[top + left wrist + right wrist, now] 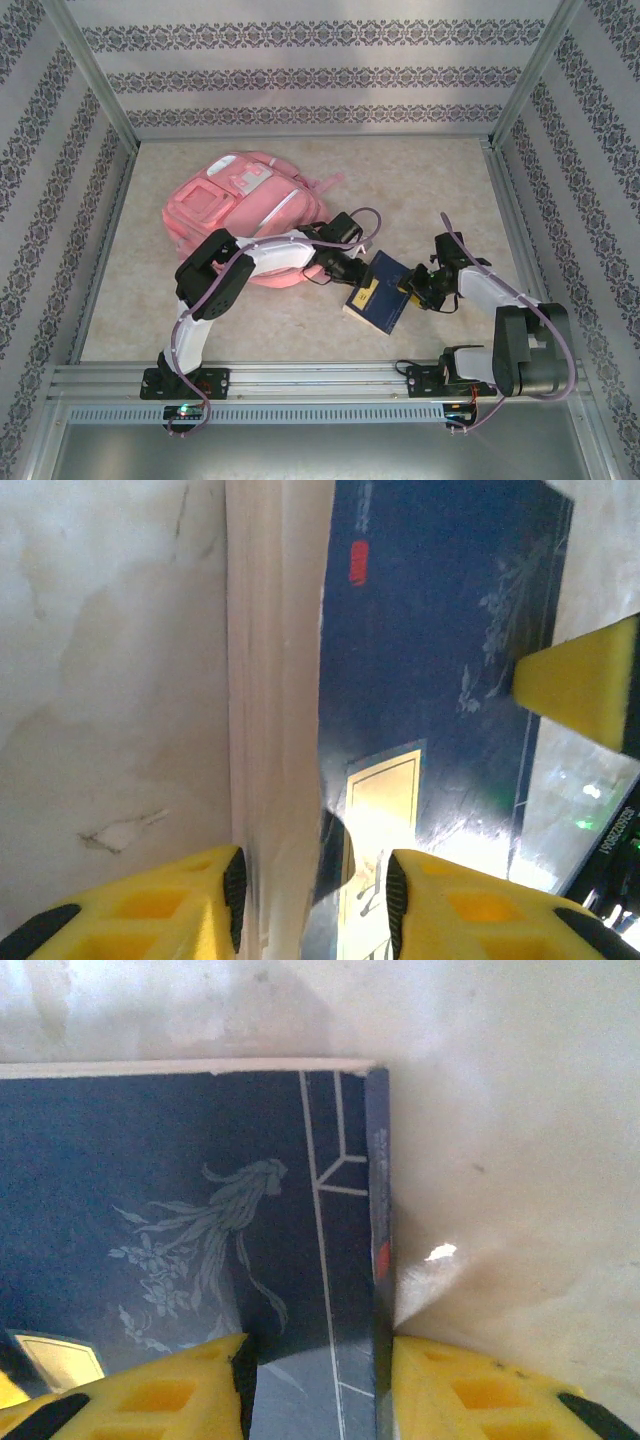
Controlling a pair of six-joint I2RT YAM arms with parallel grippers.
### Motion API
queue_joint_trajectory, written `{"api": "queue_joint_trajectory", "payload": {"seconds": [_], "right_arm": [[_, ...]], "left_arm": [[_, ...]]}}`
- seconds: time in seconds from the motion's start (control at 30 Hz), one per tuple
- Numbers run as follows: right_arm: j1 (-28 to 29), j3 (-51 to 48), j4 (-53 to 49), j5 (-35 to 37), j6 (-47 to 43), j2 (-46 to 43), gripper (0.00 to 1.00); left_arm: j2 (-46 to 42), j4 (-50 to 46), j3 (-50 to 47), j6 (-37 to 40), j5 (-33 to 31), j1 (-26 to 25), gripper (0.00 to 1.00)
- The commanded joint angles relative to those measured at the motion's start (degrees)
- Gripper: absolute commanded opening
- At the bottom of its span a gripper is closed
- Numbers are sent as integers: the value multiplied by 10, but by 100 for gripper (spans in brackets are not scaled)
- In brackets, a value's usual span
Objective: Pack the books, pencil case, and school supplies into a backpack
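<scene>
Book status: navy book [378, 298] with yellow label [385, 800] sits near the front-centre of the tabletop [420, 180], between the two arms. It is just right of the backpack's lower corner and apart from it. Top view doesn't tell me if it lies flat or is tipped up.

Backpack [235, 205]: pink, lying on the tabletop back-left, front pockets facing up. Left arm crosses over its near edge.

Left fingers [150, 915]: partly open, straddling the book's white page edge [275, 730]. One pad is on the tabletop side of the pages, the other over the cover at the label. Pages and a strip of cover fill the gap. Can't tell whether the pads are actually pressing.

Right fingers [470, 1390]: partly open, straddling the opposite long side at the spine [378, 1210]. One pad is over the patterned cover, the other just outside the spine, very close or touching. Can't tell if it is a real clamp.

Left wrist view also catches one yellow right finger at the far edge of the cover.
</scene>
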Motion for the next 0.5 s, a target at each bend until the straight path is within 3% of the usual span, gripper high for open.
{"api": "queue_joint_trajectory", "payload": {"seconds": [0.0,0.27,0.47], "right_arm": [[33,-3,69,-78,-27,10,41],[31,-33,117,-148,-20,-16,41],[32,-51,117,-155,3,-94,41]], "left_arm": [[-18,24,-20,-12,27,-8,41],[-25,36,-52,-21,24,-7,34],[-25,31,-48,-18,23,-7,32]]}}
